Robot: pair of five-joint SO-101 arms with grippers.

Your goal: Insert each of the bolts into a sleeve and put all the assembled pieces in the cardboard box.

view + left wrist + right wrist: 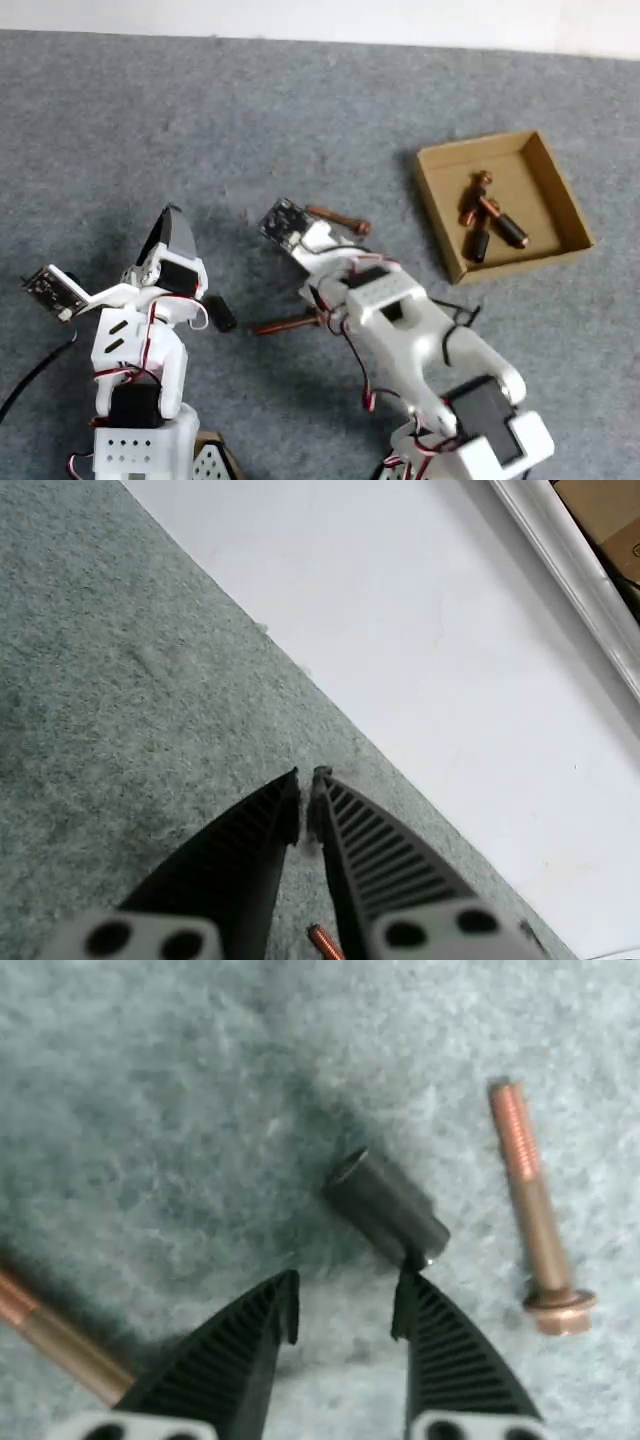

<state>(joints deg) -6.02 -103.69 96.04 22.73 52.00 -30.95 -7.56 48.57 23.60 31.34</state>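
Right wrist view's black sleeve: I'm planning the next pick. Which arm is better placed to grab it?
Right. The right gripper, open, sits just at the sleeve, one fingertip by its end. The left gripper points at bare carpet.

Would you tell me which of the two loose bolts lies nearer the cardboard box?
The bolt level with the box; the other bolt lies back beside the right arm.
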